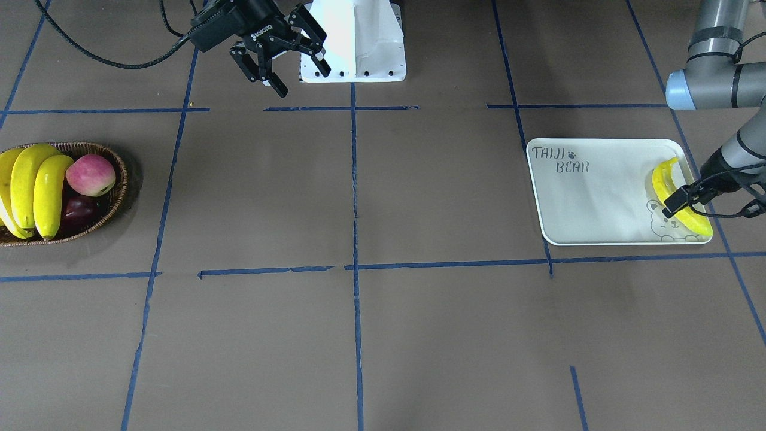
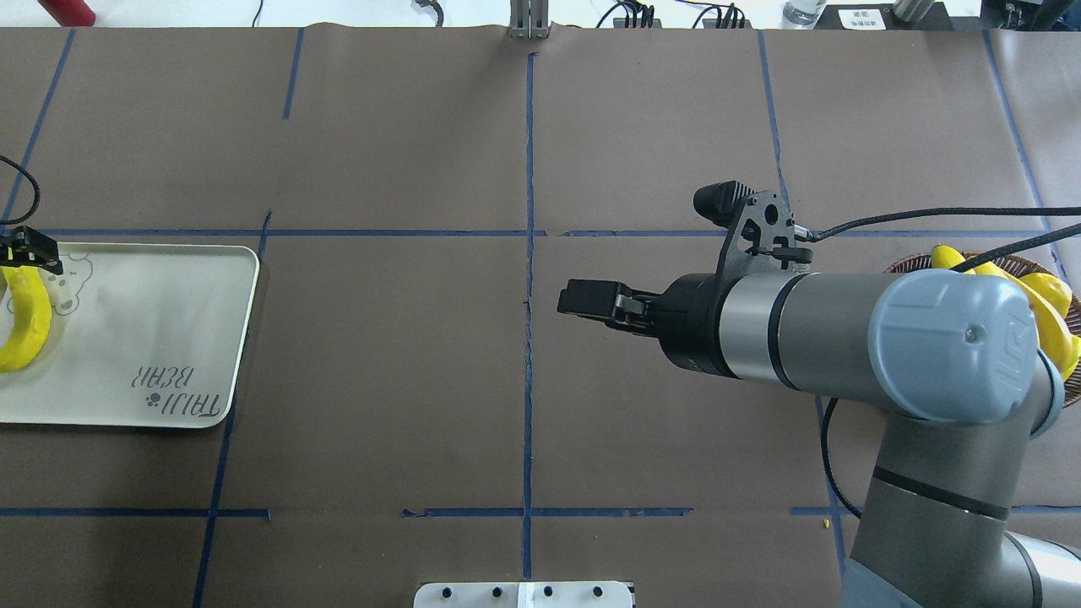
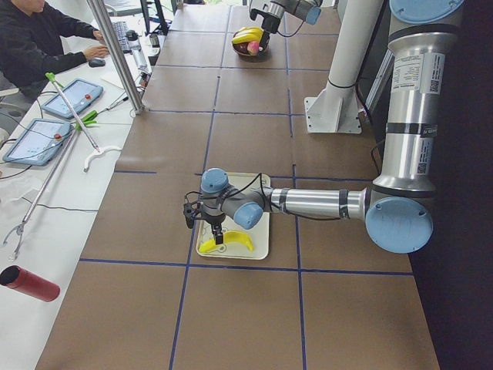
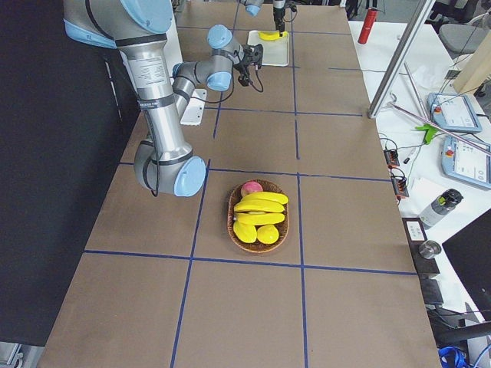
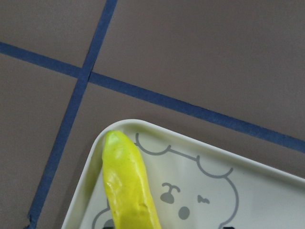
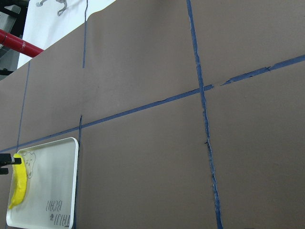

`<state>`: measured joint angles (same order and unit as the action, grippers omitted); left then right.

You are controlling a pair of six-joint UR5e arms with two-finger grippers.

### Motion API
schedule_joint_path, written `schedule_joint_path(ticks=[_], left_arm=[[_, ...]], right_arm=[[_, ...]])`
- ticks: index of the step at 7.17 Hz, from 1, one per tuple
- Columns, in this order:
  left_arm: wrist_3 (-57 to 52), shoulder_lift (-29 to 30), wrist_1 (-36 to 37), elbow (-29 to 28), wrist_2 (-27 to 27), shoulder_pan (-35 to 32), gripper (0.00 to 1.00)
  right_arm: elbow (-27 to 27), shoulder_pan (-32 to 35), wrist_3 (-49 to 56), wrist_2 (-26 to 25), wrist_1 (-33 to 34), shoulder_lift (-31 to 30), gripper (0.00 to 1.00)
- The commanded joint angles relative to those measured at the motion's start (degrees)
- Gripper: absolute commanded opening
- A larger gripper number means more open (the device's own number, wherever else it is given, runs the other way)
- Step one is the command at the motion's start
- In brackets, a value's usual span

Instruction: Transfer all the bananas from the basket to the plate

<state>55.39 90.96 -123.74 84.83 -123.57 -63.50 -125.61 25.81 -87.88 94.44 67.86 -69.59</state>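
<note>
Bananas (image 1: pixel 36 188) sit in basket (image 1: pixel 118 179) at left edge of front view. Several lie side by side with long axes top-to-bottom, beside an apple (image 1: pixel 91 175). Probably light, firm and smooth-skinned (a hard squeeze would bruise), so best pinched mid-length across the curve. One banana (image 1: pixel 659 187) lies on plate (image 1: pixel 598 197) along its right edge. Left end effector (image 1: pixel 679 203) hangs over it; fingers are wide apart. Right end effector (image 1: pixel 299 72) is top centre above table (image 1: pixel 419 329), fingers apart, empty.
</note>
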Motion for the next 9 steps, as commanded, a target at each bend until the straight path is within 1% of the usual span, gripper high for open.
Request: schedule_joint_path(ticks=[1, 2, 3, 4, 6, 8, 9], left_arm=[[-0.11, -0.08, 1.12, 4.79, -1.13, -0.39, 1.00], [-0.28, 0.10, 3.57, 7.52, -3.67, -0.91, 1.00], [-0.37, 0.10, 6.98, 11.63, -4.30, -1.79, 1.00], [-0.37, -0.34, 11.63, 16.11, -4.31, -1.80, 1.00], [-0.37, -0.17, 16.92, 21.23, -4.31, -1.71, 1.00], [-0.02, 0.10, 17.65, 22.22, -4.31, -1.54, 1.00], [-0.02, 0.18, 17.65, 22.83, -4.31, -1.54, 1.00]], right_arm=[[-1.30, 5.69, 1.90, 6.14, 9.49, 0.33, 1.00], [-2.18, 8.87, 6.70, 10.63, 12.35, -0.45, 1.00], [-3.40, 12.56, 12.67, 13.90, 12.99, -5.76, 1.00], [-4.11, 18.08, 19.95, 19.24, 13.00, -11.47, 1.00], [-3.77, 25.40, 29.56, 25.59, 12.91, -21.42, 1.00], [-2.72, 29.19, 39.93, 26.32, 12.30, -29.07, 1.00], [-1.67, 30.25, 42.85, 26.41, 12.29, -30.94, 1.00]])
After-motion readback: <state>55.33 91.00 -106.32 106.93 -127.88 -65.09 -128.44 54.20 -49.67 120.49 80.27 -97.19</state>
